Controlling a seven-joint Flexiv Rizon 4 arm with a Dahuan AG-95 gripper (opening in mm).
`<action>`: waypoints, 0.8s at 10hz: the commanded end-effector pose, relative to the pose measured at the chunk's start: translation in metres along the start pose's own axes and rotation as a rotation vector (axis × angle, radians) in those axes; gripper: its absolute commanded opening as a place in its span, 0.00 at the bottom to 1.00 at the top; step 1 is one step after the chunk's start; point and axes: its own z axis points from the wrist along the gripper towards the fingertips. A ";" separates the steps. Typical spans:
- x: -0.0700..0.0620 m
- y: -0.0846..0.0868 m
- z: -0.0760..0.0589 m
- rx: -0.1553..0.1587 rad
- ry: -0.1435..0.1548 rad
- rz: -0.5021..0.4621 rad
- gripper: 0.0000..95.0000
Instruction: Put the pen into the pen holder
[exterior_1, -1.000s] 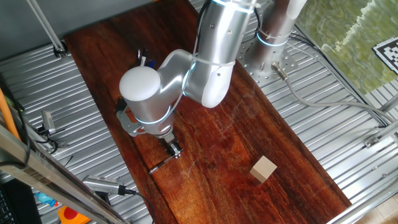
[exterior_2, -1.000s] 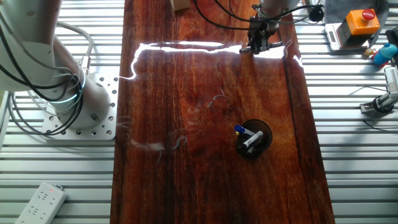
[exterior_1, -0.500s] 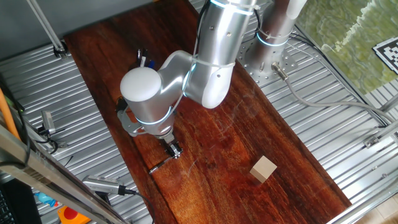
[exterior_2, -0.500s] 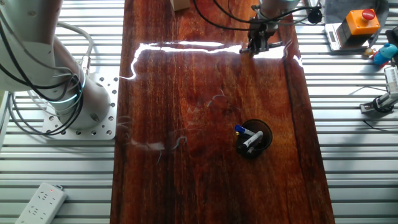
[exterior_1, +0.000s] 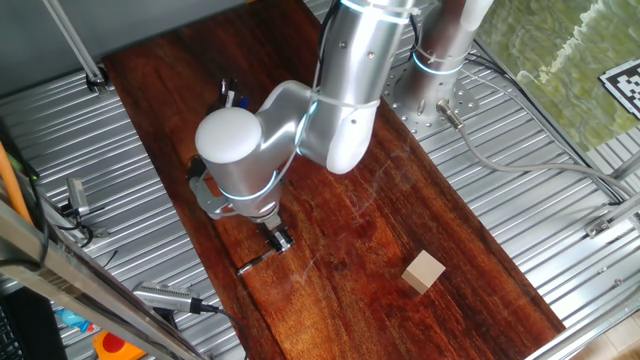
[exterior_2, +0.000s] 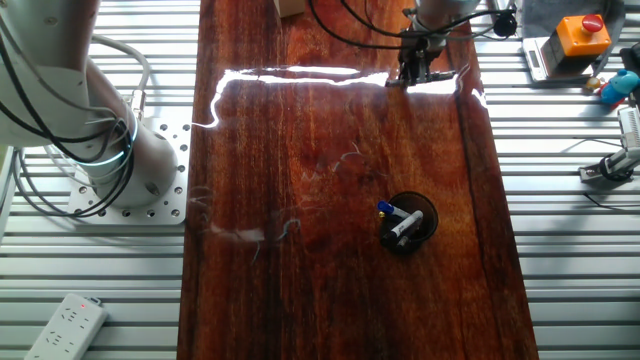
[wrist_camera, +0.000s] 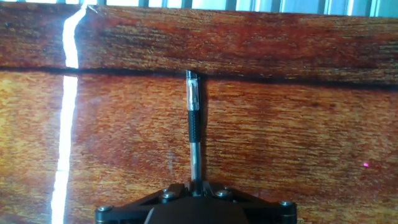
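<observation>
the gripper (exterior_1: 278, 240) hangs low over the dark wooden table (exterior_1: 380, 240), close to its left edge in one fixed view, and its fingers are closed on the pen (wrist_camera: 194, 134). in the hand view the pen runs straight away from the gripper (wrist_camera: 195, 186), its near end pinched between the jaws at the bottom of the frame, its dark ribbed grip section in the middle and its clear part reaching the far end near a dark seam in the wood. in one fixed view the pen (exterior_1: 254, 263) pokes out from under the gripper toward the left edge of the table, lying close to level; whether it touches the wood cannot be told. the pen holder (exterior_2: 409, 222) stands well apart from it, near the right side of the table in the other fixed view, upright and with blue-tipped pens (exterior_2: 400, 220) leaning inside it. in that same view the gripper (exterior_2: 412, 70) sits at the far end of the table, on a bright streak of glare. a tan wooden block (exterior_1: 424, 271) rests on the table to the right of the gripper in one fixed view, well clear of the pen. a white power strip (exterior_2: 66, 325) lies on the metal slats at the near left.
</observation>
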 end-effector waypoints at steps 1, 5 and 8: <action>0.000 0.000 -0.004 -0.002 0.001 0.011 0.00; -0.008 -0.027 -0.032 -0.021 0.030 -0.029 0.00; -0.007 -0.051 -0.050 -0.030 0.078 -0.065 0.00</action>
